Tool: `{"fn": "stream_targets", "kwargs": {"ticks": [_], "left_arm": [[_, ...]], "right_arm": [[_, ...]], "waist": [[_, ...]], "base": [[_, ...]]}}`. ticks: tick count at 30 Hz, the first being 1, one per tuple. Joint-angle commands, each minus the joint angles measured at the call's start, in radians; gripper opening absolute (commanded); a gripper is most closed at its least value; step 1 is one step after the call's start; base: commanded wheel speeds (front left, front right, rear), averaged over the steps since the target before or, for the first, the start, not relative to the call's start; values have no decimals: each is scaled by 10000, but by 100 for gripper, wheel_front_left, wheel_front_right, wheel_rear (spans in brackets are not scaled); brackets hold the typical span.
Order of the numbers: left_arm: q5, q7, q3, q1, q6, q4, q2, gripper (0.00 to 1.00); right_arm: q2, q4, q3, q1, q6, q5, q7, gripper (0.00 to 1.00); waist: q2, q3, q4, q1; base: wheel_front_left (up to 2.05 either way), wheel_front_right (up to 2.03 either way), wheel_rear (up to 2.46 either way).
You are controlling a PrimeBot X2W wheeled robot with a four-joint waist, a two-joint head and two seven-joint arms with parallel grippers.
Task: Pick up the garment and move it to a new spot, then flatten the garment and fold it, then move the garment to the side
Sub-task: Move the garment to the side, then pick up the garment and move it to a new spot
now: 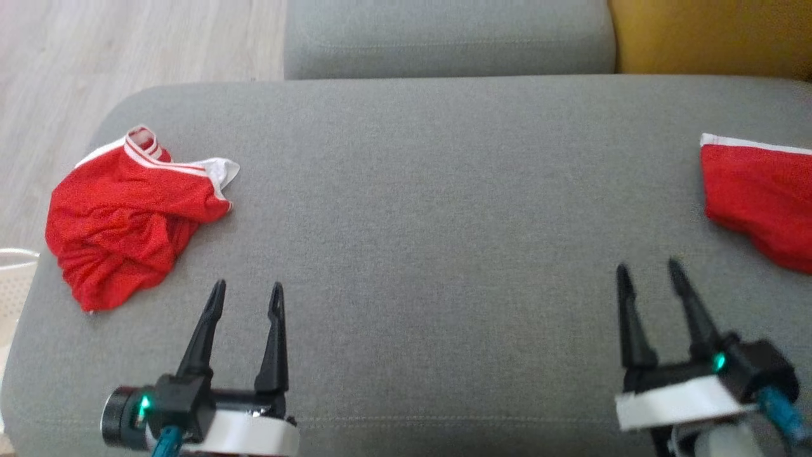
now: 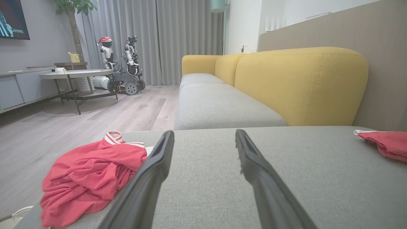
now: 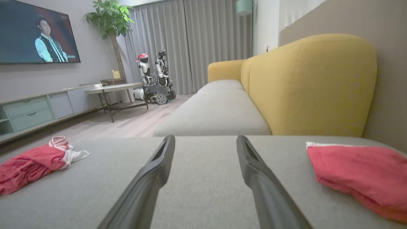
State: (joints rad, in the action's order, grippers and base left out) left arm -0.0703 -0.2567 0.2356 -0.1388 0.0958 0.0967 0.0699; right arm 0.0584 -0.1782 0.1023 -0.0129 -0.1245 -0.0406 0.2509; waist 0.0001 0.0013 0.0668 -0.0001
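The crumpled red garment (image 1: 120,216) sits bunched up at the left end of the grey cushion (image 1: 431,190), its white-striped trim and a flap of white lining turned up toward the cushion's far edge. Nothing is touching it. From the left wrist view the same heap (image 2: 86,178) lies just left of that arm's near finger, close but apart.

The left gripper (image 1: 248,289) hovers over the cushion's near-left part, just beside the heap, with its two dark fingers spread wide and nothing between them. The left wrist view confirms it: bare grey fabric shows in the gap (image 2: 204,133).

Across at the cushion's near-right part, the right gripper (image 1: 648,266) is also released, fingers parted and empty, with open cushion ahead of it in its own view (image 3: 205,139).

At the cushion's right end lies a second red garment (image 1: 761,197). It is flatter and neater, with a white band along its far edge, and it runs off the side of the head view. It is well apart from the crumpled one, with the cushion's wide middle bare between them.

Beyond the cushion's far edge come another grey seat (image 1: 444,38) and a yellow backrest (image 1: 698,32). Pale wood floor (image 1: 95,57) runs off the cushion's far-left corner, and a white basket rim (image 1: 13,279) peeks in at its left side.
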Motion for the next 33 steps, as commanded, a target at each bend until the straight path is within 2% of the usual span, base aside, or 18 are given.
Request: {"fn": "stream_targets", "kwargs": {"ticks": [1,9,33], "left_arm": [[111,-51,-417,258,-29,376,-60,100],[145,-51,-609,-100,-425,327,-159,100],[264,-51,-700,-103,-506,84,-194,100]], "right_arm": [[-38,238,346,18,-62,-7,108,100],[-71,256,435,-467,-62,-112,108,100],[-81,300,561,-578,-62,-357,108,100]], "waist": [[-1,-118,-46,1],[-1,-406,-95,1],[-1,-520,-116,1]], "base": [[0,0,0],[0,0,0],[0,0,0]]}}
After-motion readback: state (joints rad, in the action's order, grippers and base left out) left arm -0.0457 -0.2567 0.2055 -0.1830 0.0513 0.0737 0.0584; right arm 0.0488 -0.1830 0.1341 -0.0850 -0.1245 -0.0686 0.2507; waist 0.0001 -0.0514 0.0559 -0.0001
